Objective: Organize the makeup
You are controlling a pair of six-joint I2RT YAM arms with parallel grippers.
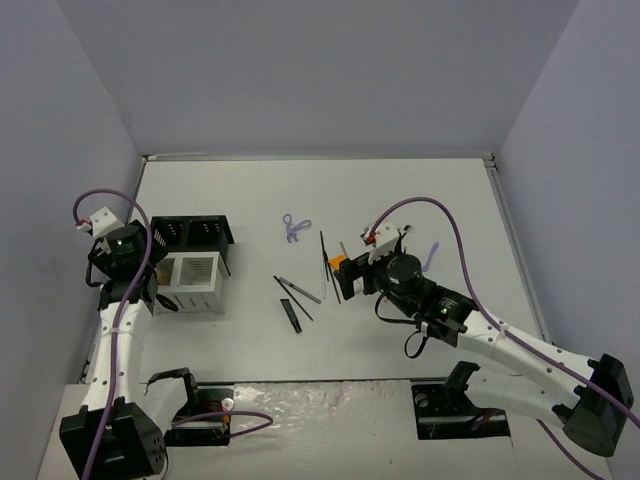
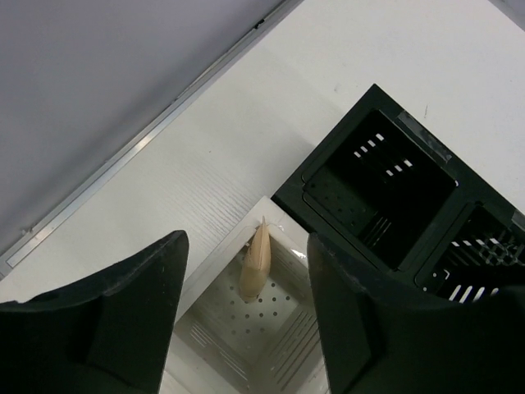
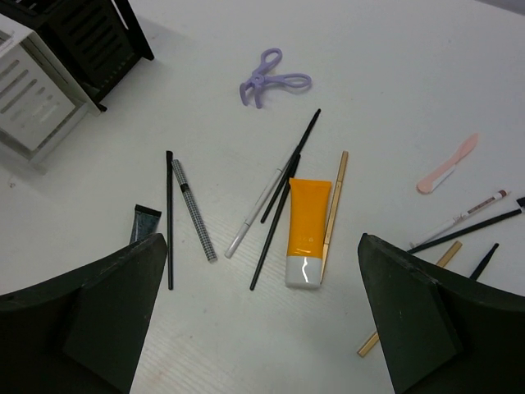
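Observation:
My left gripper (image 2: 246, 336) hangs open over the white compartment (image 2: 215, 264) of the organizer (image 1: 190, 282). A tan, pointed makeup item (image 2: 256, 267) leans in that compartment's far corner, free of the fingers. My right gripper (image 3: 262, 328) stands wide open above the loose makeup on the table, holding nothing. Below it lie an orange tube (image 3: 308, 230), a tan stick (image 3: 334, 213), thin black brushes (image 3: 283, 205), a silver pencil (image 3: 258, 209), a checkered pencil (image 3: 194, 212) and a black pencil (image 3: 169, 217). A purple scissor-like tool (image 3: 271, 78) lies farther off.
The organizer's black compartments (image 2: 377, 189) adjoin the white one. A pink spatula (image 3: 447, 168), more pencils (image 3: 463, 220) and a tan stick end (image 3: 447, 254) lie to the right of the tube. A small dark tube (image 3: 145, 223) sits by the left finger. Grey walls enclose the table.

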